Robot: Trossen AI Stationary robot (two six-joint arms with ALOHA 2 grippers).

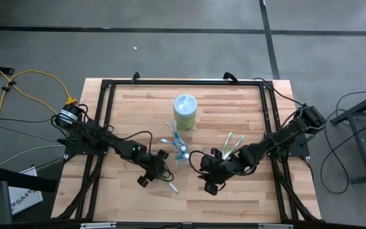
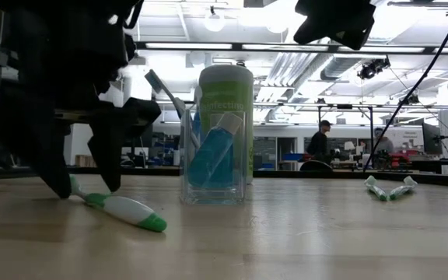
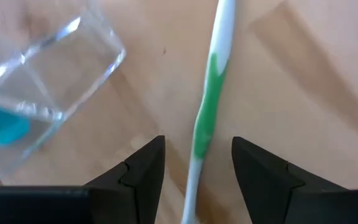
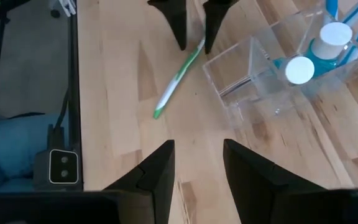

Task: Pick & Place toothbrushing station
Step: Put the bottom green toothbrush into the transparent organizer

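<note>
left end effector (image 3: pixel 194 165) | lowered, open astride green-and-white toothbrush (image 3: pixel 209 106) | right end effector (image 4: pixel 197 168) | open, empty, near tumbler (image 4: pixel 263 74)

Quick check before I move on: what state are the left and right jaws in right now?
Left gripper: jaws open, straddling the green-and-white toothbrush on the table, not closed on it.
Right gripper: jaws open, empty, beside the clear tumbler.

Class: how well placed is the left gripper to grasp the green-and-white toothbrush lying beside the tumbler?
Probably well placed, yes: the left gripper is open and straddles the green-and-white toothbrush on bare wood; the tumbler stands clear to one side.
</note>
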